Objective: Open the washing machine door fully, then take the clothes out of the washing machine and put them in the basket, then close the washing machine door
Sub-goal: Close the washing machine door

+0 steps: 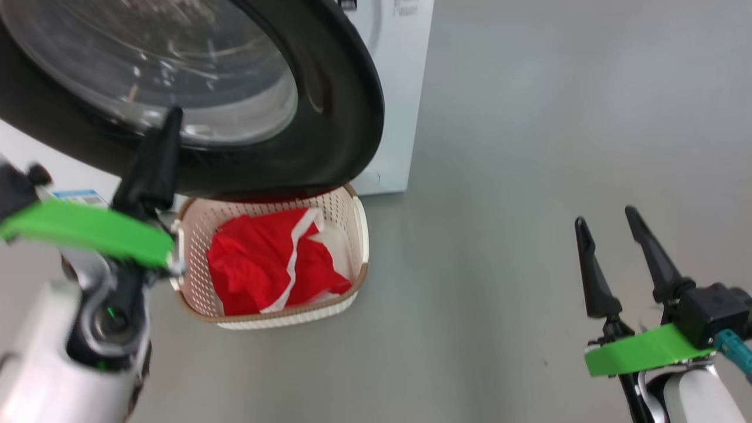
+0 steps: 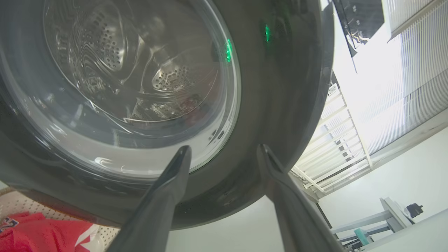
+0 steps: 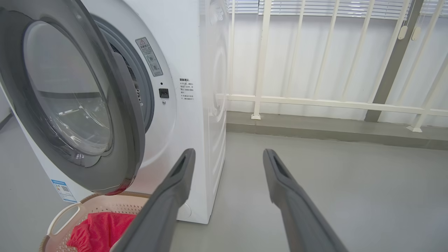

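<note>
Left tool (image 2: 224, 147), right tool (image 1: 605, 214), one door (image 1: 346, 117), one basket (image 1: 363, 235), one clothes (image 1: 252, 258) heap.

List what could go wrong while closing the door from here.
The washing machine door hangs low over the rim of the basket, so swinging it may catch or drag the basket. The left gripper, open, points at the door's glossy curved face; a push there may slip off.

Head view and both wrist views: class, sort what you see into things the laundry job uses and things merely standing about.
Job things: door, washing machine, clothes, basket.
Standing about: railing, blinds.
</note>
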`<state>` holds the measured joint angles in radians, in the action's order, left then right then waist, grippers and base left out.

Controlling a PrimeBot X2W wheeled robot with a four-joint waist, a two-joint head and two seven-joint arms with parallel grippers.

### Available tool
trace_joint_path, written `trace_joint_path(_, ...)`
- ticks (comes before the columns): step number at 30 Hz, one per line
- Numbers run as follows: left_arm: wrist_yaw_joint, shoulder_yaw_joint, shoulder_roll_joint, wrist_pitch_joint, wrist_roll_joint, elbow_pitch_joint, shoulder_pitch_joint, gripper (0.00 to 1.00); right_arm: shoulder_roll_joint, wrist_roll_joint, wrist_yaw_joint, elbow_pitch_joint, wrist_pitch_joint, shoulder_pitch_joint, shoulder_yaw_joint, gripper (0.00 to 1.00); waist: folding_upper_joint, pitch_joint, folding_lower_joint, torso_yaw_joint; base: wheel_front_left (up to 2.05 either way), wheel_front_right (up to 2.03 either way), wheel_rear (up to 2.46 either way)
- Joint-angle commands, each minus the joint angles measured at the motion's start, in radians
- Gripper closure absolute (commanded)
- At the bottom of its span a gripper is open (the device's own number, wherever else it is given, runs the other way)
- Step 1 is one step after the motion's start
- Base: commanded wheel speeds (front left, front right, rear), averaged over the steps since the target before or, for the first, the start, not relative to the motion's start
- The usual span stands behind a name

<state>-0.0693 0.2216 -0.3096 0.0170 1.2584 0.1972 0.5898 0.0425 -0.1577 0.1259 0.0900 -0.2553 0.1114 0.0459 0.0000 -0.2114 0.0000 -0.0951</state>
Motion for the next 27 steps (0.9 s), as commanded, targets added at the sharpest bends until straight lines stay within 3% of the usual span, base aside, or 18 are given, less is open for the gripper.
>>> trace_joint_path(1,0.014,-0.009,-0.054,0.041,-0.063,-0.049,-0.024,0.0,0.008,-0.001,0.005,-0.016,-0.006,-0.012,-0.02,0.0,0.0,0.051,0.0,0.016,0.0,0.0,0.0)
trace_joint_path(5,0.001,0.045,-0.114,0.115,-0.215,-0.092,-0.103,0.0,0.008,0.0,0.005,-0.013,-0.006,-0.027,-0.018,0.0,0.0,0.09,0.0,0.019,0.0,0.0,0.0)
trace_joint_path(13,-0.009,0.089,-0.186,0.209,-0.387,-0.192,-0.247,0.0,0.008,0.009,0.005,-0.016,-0.006,-0.06,-0.002,0.0,0.0,0.141,0.0,0.029,0.0,0.0,0.0)
trace_joint_path(20,-0.053,0.056,-0.197,0.242,-0.525,-0.267,-0.385,0.0,0.008,0.008,0.005,-0.042,-0.006,-0.112,0.033,0.0,0.0,0.176,0.0,0.037,0.0,0.0,0.0)
trace_joint_path(27,-0.071,0.008,-0.164,0.244,-0.603,-0.293,-0.493,0.0,0.008,-0.001,0.005,-0.057,-0.006,-0.17,0.04,0.0,0.0,0.206,0.0,0.046,0.0,0.0,0.0)
